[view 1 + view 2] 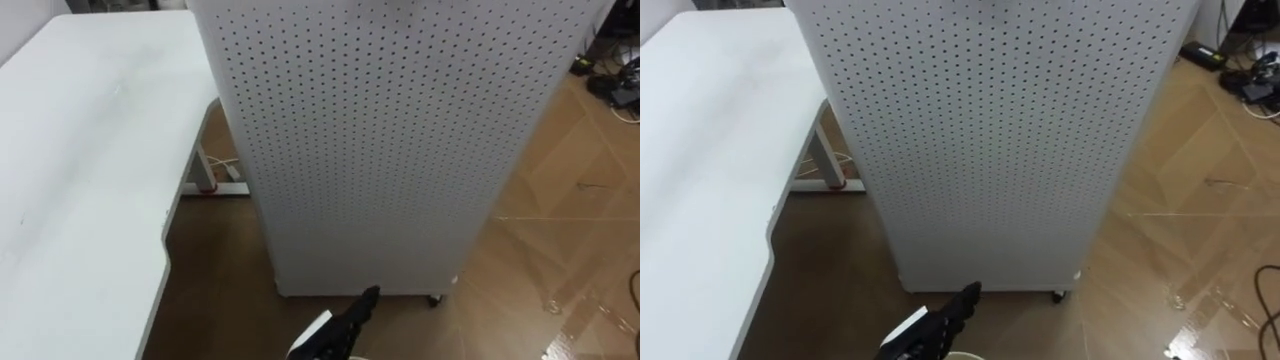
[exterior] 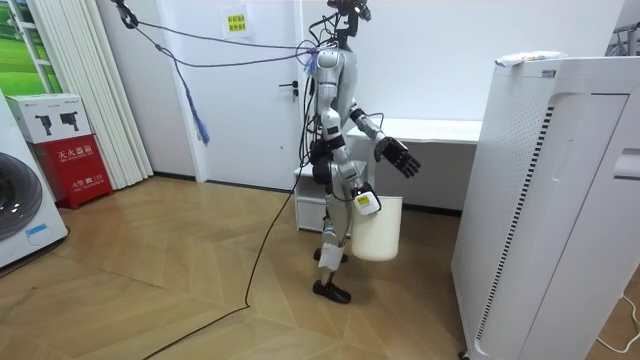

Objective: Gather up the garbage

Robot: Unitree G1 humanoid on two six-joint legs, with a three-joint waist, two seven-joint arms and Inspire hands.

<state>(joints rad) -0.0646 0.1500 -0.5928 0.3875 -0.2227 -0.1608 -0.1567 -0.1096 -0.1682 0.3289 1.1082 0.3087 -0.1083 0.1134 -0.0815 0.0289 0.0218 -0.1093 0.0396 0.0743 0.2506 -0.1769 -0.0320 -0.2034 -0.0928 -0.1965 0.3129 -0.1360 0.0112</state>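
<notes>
Left robot hand (image 1: 340, 322), fingers straight and empty, points toward the perforated white cabinet (image 1: 390, 150) beside the worktop (image 1: 80, 180). Right robot hand (image 2: 365, 203) is at the white bin (image 2: 380, 235), holding it. Where the garbage lies cannot be told; picking is judged not yet begun.

cabinet (image 1: 390, 140): white, perforated, on small wheels
table (image 1: 80, 150): white, left of cabinet
floor (image 1: 570, 220): wood
washing machine (image 2: 20, 200): beside red box (image 2: 75, 165)
</notes>
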